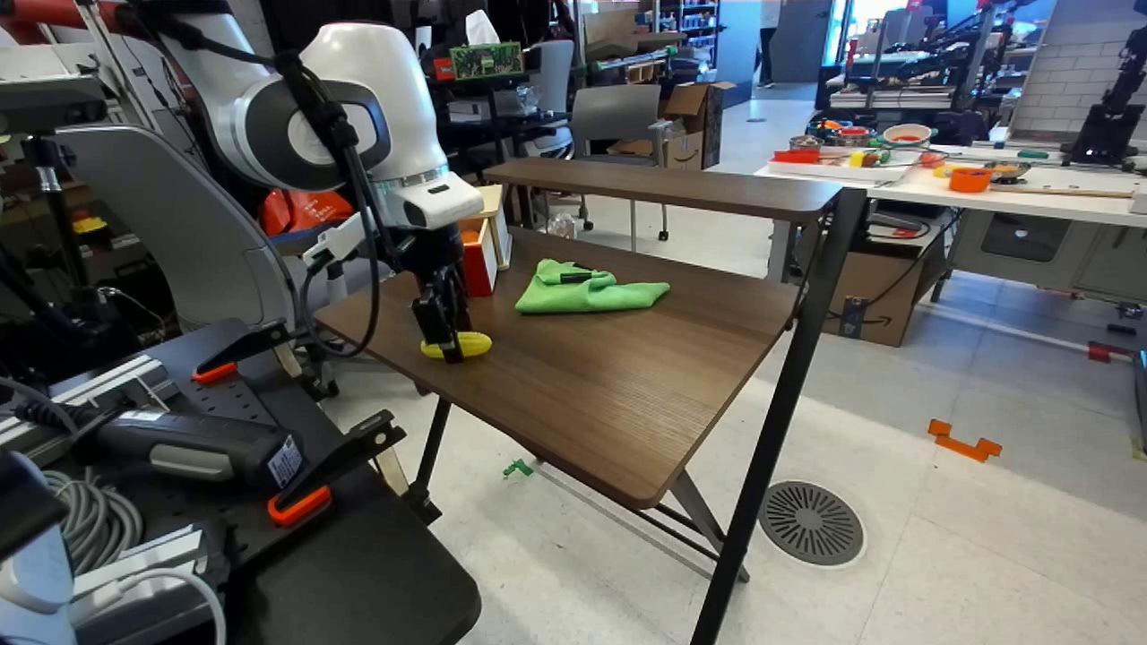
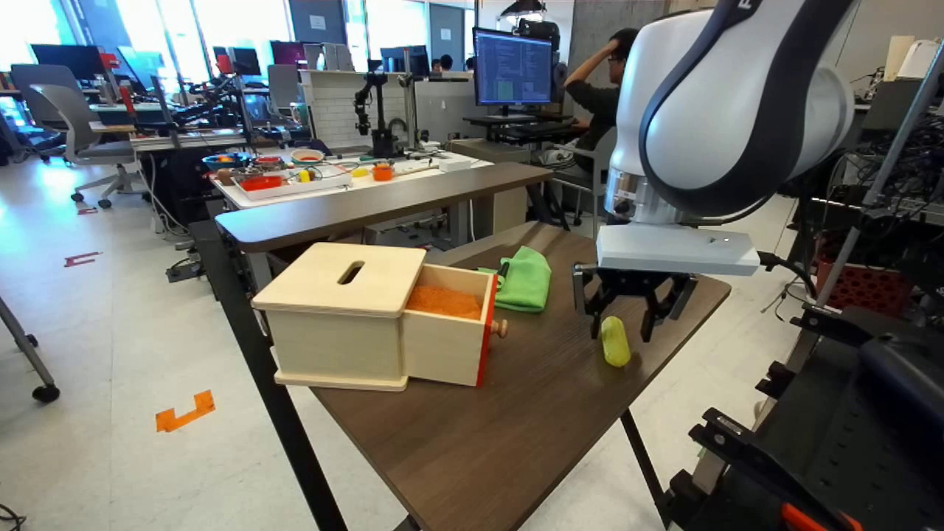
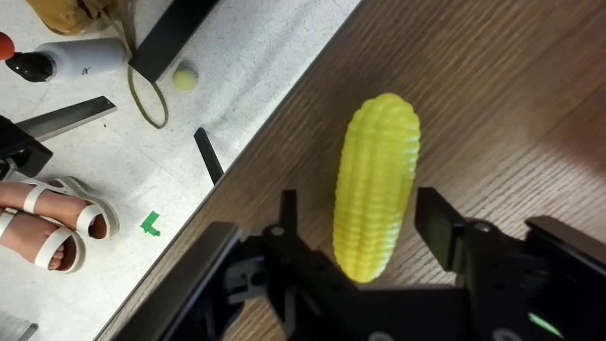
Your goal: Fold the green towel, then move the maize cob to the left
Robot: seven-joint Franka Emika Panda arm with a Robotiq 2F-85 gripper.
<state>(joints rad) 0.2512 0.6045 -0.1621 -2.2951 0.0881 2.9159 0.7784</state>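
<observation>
The maize cob (image 1: 476,344) lies on the brown table near one edge. It also shows in an exterior view (image 2: 615,345) and in the wrist view (image 3: 376,180). My gripper (image 3: 357,192) is open, with one finger on each side of the cob. Gaps show between the cob and both fingers in the wrist view. In both exterior views the gripper (image 1: 446,336) (image 2: 621,330) is low over the table at the cob. The green towel (image 1: 596,297) lies in a folded, bunched heap farther along the table (image 2: 525,284), with a small black item on it. It is out of the wrist view.
A pale wooden box (image 2: 335,346) with a red-edged open drawer (image 2: 442,346) holding something orange stands on the table. A raised shelf (image 1: 663,185) runs along one side. The table edge (image 3: 227,175) is close beside the cob. A black cart (image 1: 358,555) stands nearby.
</observation>
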